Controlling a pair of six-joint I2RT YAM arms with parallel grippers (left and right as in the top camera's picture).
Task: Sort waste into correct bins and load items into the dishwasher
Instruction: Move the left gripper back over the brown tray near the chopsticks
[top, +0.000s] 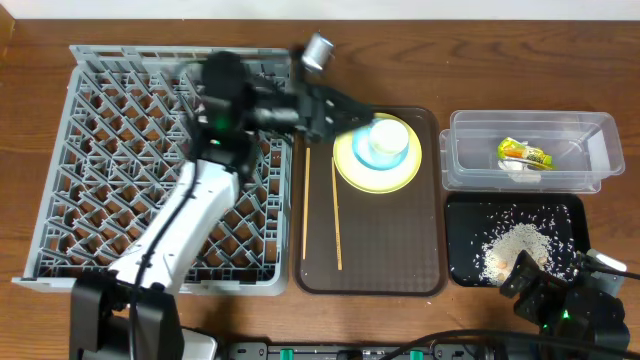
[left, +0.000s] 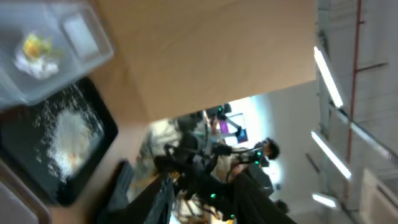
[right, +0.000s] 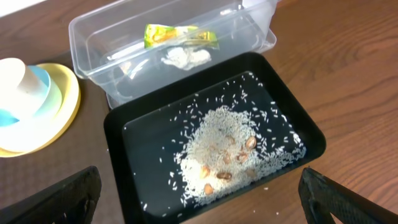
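Wooden table (top: 500, 60) — right fingers (right: 68, 199) wide apart by black tray (right: 143, 134); left fingers' (top: 352, 114) state unclear.

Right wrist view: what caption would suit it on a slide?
Rice piled in the black tray, wrapper and scraps in the clear tub, cup on the plate at left.

Left gripper (top: 355, 115) is blurring over the plate (top: 350, 172) rim, grip unreadable. Right arm (top: 570, 310) is running off the bottom edge. Left wrist view is smearing the black tray (left: 99, 146) and rice (left: 68, 134).
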